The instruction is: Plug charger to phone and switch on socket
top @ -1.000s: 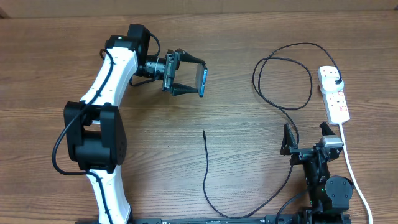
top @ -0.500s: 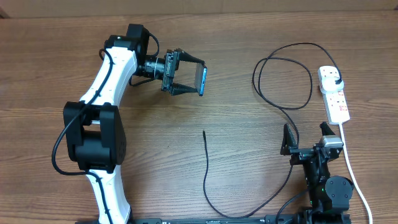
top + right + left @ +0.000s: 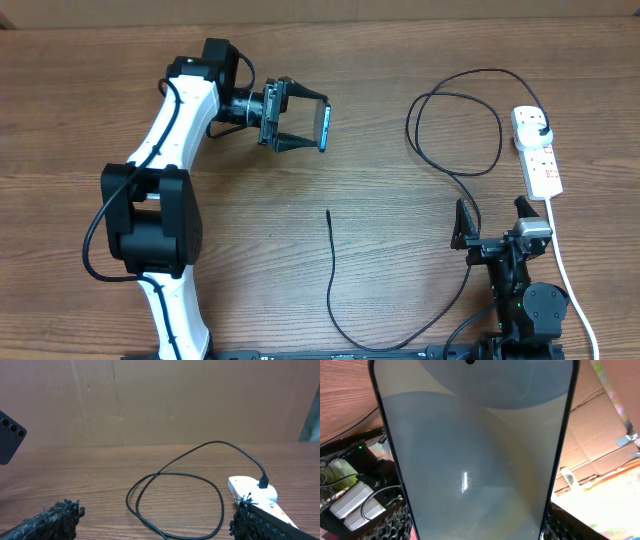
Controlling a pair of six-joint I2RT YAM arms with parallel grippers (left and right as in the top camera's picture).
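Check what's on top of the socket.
The white adapter of the charger sits in the far-end outlet of the socket; nearer outlets look bare. Its prongs are hidden; switch positions unreadable.

The left pincer (image 3: 314,126) grips the phone (image 3: 325,125); the charger (image 3: 330,245) lies looped, plugged into the socket (image 3: 538,152).

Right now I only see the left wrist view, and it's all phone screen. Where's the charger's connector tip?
Observer: The connector tip lies on the table between the two arms, apart from the phone.
Operator: Is its other end plugged in?
Observer: Yes, the black plug sits in the white adapter on the socket at the table's right side.
Operator: And the right gripper?
Observer: The right gripper is open and empty, near the front edge.
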